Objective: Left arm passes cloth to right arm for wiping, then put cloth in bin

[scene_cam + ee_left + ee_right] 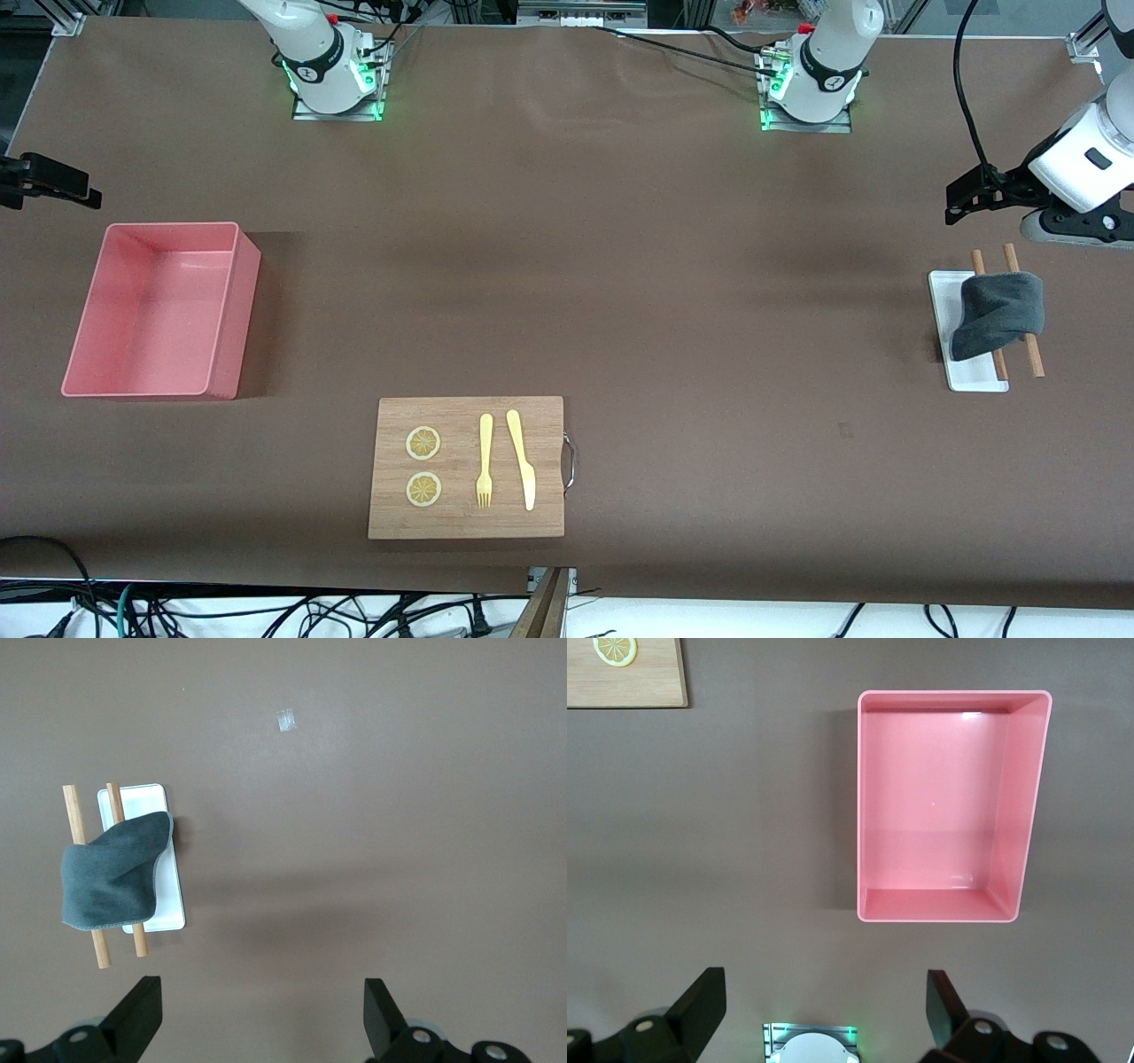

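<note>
Pickup step pending: cloth (pixel 998 314) draped on white tray (pixel 944 301); left gripper (pixel 262 1017) open, empty above table beside it; right gripper (pixel 824 1010) open, waiting over table beside bin (pixel 943 912). Next: lower, pinch cloth.

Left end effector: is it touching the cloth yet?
Apart. Left wrist view shows the open left end effector with bare table between it and the cloth.

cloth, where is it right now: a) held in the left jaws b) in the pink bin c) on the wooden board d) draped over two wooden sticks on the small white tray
d, the grey cloth lies over the two wooden sticks across the small white tray, with nothing gripping it.
</note>
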{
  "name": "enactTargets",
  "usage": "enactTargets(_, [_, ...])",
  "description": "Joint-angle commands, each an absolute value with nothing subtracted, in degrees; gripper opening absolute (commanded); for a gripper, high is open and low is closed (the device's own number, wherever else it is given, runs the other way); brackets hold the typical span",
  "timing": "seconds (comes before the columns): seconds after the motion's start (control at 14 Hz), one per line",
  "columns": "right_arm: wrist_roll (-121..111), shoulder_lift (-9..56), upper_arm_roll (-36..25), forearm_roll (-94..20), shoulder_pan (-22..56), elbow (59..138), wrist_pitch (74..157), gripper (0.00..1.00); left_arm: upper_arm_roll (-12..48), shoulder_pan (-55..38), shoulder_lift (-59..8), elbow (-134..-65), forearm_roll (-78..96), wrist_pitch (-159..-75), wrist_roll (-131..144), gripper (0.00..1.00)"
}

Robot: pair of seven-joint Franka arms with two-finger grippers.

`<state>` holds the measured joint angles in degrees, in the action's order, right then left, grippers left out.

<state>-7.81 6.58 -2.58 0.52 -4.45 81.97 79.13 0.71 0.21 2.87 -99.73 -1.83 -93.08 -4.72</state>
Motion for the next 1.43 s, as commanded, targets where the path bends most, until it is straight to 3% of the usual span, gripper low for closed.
enactTargets(0.0, [-8.61, 7.03, -2.55, -0.44, -4.75, 80.95, 79.54, 1.0, 0.88, 0.62, 2.55, -98.26, -0.97, -91.41, -4.92, 1.0])
enactTargets(1.36, [-8.7, 7.29, -2.64, -0.53, -4.83, 80.86, 79.54, 1.0, 1.23, 0.53, 1.23, -96.5, -0.97, -90.26, -4.92, 1.0])
